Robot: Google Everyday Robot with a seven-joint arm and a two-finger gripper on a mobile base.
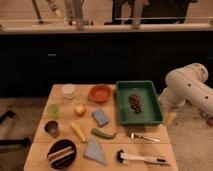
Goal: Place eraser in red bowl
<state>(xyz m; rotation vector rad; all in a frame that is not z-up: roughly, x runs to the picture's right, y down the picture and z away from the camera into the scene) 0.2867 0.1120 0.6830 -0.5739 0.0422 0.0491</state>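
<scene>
At the near left corner of the table (125, 131), the eraser (61, 154) lies inside a dark bowl (50, 149), well apart from the red bowl (91, 93) at the far side. The gripper (171, 118) hangs off the table's right edge, just beside a green tray (118, 102), open and holding nothing.

The reach is the main risk. The arm must cross the whole table, so it could clip the tray or the fork (145, 137). The dark bowl's wall may block the fingers, and a push on its rim could tip or slide it. On the carry, a low pass could knock the banana (78, 131) or the blue sponge (100, 117).

The eraser seems to lie flat, though its lower edge is hard to make out. The arm is cut off at the right edge.
</scene>
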